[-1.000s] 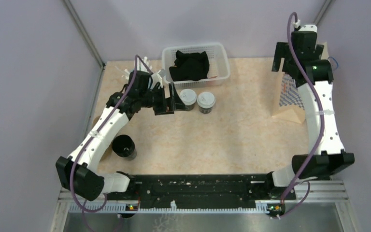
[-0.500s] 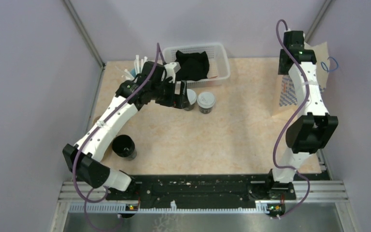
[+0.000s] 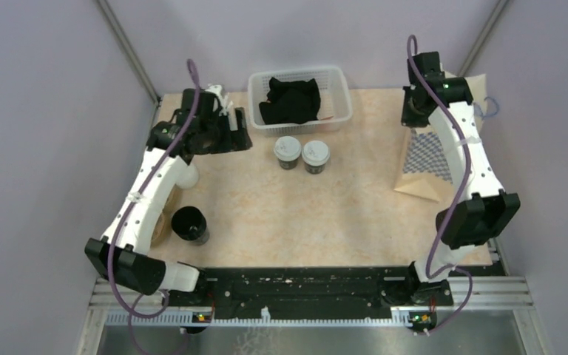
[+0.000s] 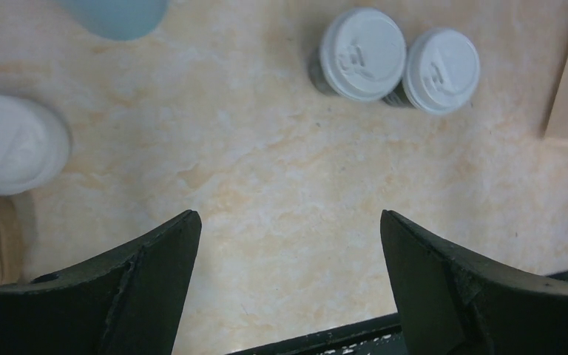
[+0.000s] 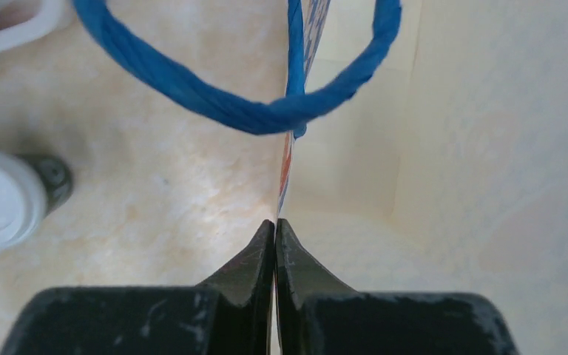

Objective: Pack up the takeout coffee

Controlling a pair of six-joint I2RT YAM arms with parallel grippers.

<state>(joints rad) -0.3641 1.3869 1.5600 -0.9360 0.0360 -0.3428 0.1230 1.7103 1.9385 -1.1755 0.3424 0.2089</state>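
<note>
The two coffee cups (image 4: 362,53) stand touching each other on the surface (image 4: 266,170), ahead of my left tool (image 4: 288,222) and a bit to its right. They are small and round, with smooth pale lids (image 4: 441,70). My left tool is wide open and holds nothing, I think so it can go round a cup. My right tool (image 5: 275,225) is pinched tight on the thin edge of the paper bag (image 5: 451,148), I guess to steady it. The bag's blue handle (image 5: 222,100), a twisted cord, loops just ahead of that tool.
</note>
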